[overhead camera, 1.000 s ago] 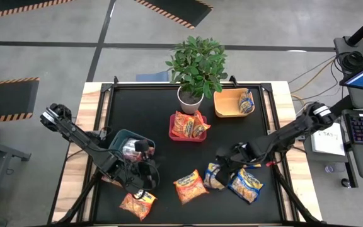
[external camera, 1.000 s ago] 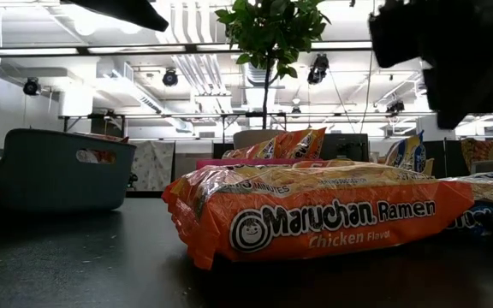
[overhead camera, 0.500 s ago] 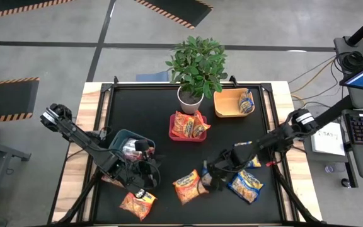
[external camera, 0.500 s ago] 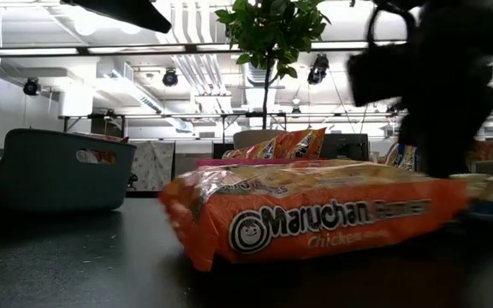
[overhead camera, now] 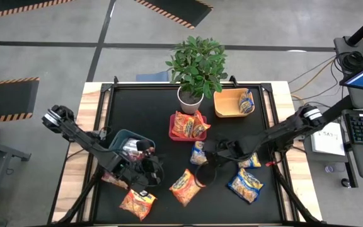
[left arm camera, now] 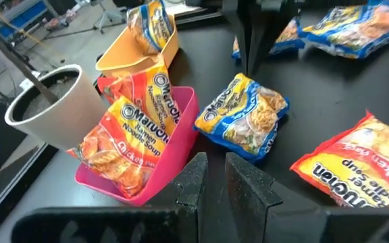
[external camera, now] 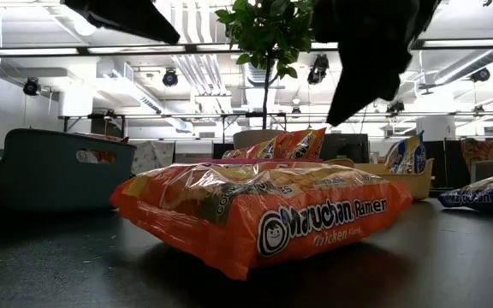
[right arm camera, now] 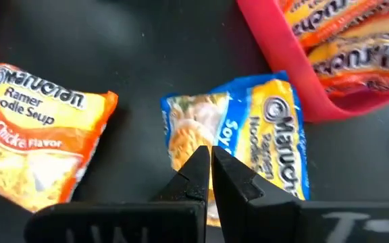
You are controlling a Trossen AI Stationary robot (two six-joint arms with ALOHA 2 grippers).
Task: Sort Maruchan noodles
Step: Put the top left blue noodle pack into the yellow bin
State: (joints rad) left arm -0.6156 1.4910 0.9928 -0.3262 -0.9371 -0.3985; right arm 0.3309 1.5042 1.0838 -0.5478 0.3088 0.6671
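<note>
Right wrist view: right gripper (right arm camera: 206,165), fingers pressed together, above a crinkly blue packet (right arm camera: 248,145) beside the glossy red bin (right arm camera: 296,64); left gripper (left arm camera: 216,177) nearly closed, empty.

My right gripper (right arm camera: 210,162) is sitting closed, tips pointing over a blue-and-yellow noodle packet (right arm camera: 248,145) lying flat on the black table (right arm camera: 134,54). Orange chicken packet (right arm camera: 36,135) is lying well apart. Red bin (right arm camera: 302,74) holding orange packets (right arm camera: 343,40) is sitting just beside the blue one.

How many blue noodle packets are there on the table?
4: one in the orange bin, one near the red bin, two beside the right arm. More may be hidden.
</note>
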